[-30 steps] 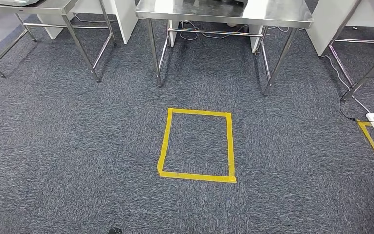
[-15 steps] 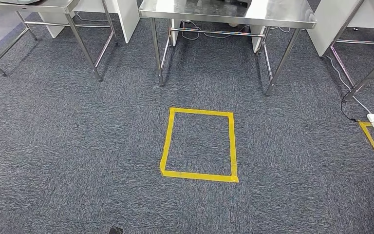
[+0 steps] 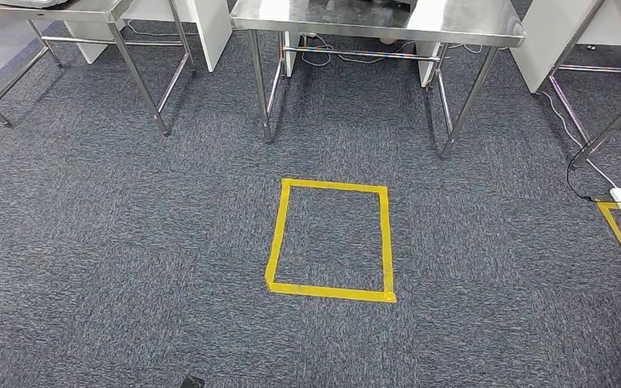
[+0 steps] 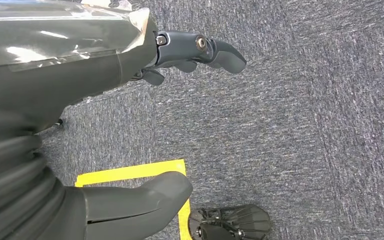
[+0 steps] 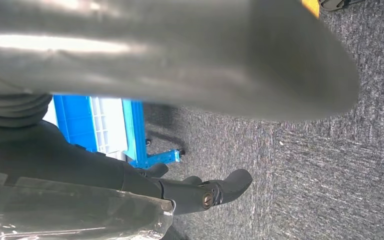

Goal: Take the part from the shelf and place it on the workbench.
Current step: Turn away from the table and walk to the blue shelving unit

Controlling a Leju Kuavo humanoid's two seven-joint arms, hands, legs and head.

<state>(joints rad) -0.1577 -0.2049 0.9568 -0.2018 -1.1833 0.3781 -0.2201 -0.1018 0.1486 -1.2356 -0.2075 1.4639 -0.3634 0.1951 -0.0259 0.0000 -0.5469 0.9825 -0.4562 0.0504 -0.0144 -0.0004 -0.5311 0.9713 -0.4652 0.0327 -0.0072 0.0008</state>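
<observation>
Facing a steel workbench (image 3: 378,24) beyond a yellow tape square (image 3: 329,240) on grey carpet (image 3: 129,242). Left hand (image 4: 130,125) hanging spread, holding nothing; right hand (image 5: 130,150) likewise spread and bare. No part located yet. Blue wheeled rack (image 5: 105,130) beside the right arm. Risk: clipping bench legs or snagging the floor cable (image 3: 582,174) while walking.

Cut off or blurred
Steel table (image 3: 376,20): top cropped by frame edge. Blue frame (image 5: 135,135): mostly hidden behind the right hand (image 5: 200,192), whose thumb (image 5: 180,55) is blurred.
</observation>
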